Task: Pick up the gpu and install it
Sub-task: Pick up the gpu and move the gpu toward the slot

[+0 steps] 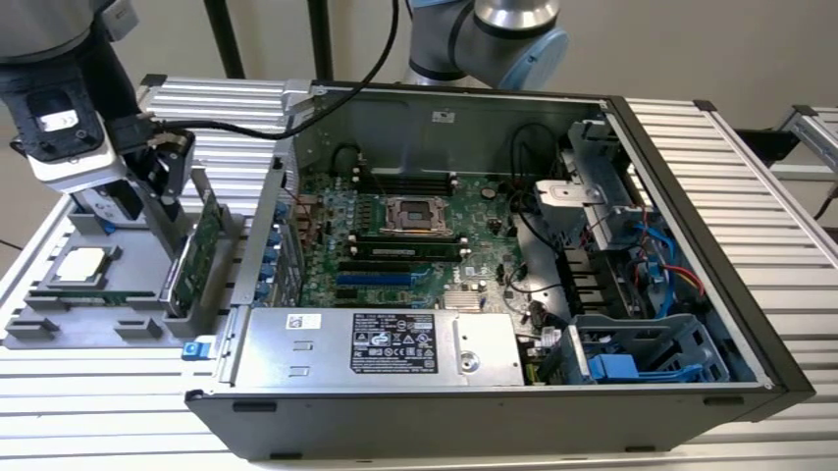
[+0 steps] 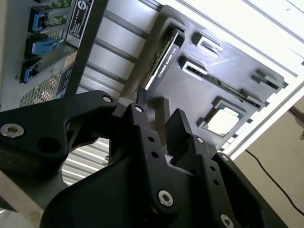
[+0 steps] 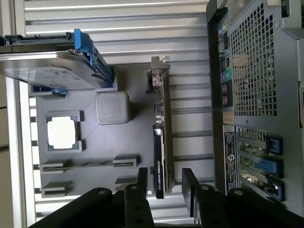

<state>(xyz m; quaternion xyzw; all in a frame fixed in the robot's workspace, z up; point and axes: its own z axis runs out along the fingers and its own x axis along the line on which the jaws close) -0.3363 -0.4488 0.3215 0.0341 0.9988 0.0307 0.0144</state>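
One gpu (image 1: 196, 257), exterior view: it is standing on edge in a slot of the grey tray (image 1: 78, 329), just beside the open case (image 1: 681, 245), on that view's left. One gripper (image 1: 168, 211) is hanging right over one end of the card; finger spread is not readable here. One CPU (image 1: 81, 265) is lying flat in the tray, on the side of the gpu away from the case. The case wall is standing between the card and the motherboard (image 1: 392, 235).

Second wrist view: two fingers (image 2: 178, 126) are sitting spread, so the gripper (image 2: 160, 116) is unclenched and holding nothing. The gpu (image 2: 164, 54) is running away from the gap between them. One CPU (image 2: 221, 121) is showing to one side and the case (image 2: 52, 28) to the other.

First wrist view: two fingers (image 3: 190, 183) are straddling the end of the gpu (image 3: 161, 137), with a gap on each side and no contact. One hard drive (image 3: 47, 69) with a blue rail, one CPU (image 3: 61, 132) and one grey block (image 3: 112, 107) are sitting on the tray (image 3: 95, 142). The case (image 3: 256, 95) is lying just beyond the card.
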